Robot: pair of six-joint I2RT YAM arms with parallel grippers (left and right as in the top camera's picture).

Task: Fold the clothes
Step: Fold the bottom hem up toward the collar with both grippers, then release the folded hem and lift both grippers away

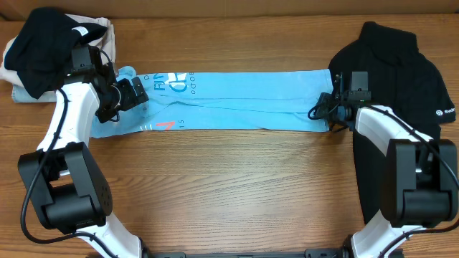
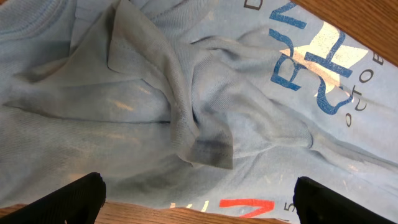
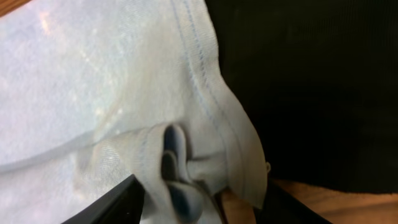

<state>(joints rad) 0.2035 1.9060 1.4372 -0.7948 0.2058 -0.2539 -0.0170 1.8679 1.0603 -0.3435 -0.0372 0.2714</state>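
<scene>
**Two arms at the ends of one blue shirt**

One wooden table (image 1: 229,186) was seen. Two arms were reached inward from the near edge, each bent at the elbow. One light blue shirt (image 1: 244,100) was laid across the middle as a long strip. Two black garments were counted: one (image 1: 387,57) at the right, one (image 1: 39,43) heaped on a whitish garment (image 1: 100,29) and a light blue one at far left.

The left gripper (image 2: 196,196) was held over the shirt's printed end, jaws spread wide. The right gripper (image 3: 202,199) was set around a bunched hem; it was still closing, not yet clamped.
</scene>
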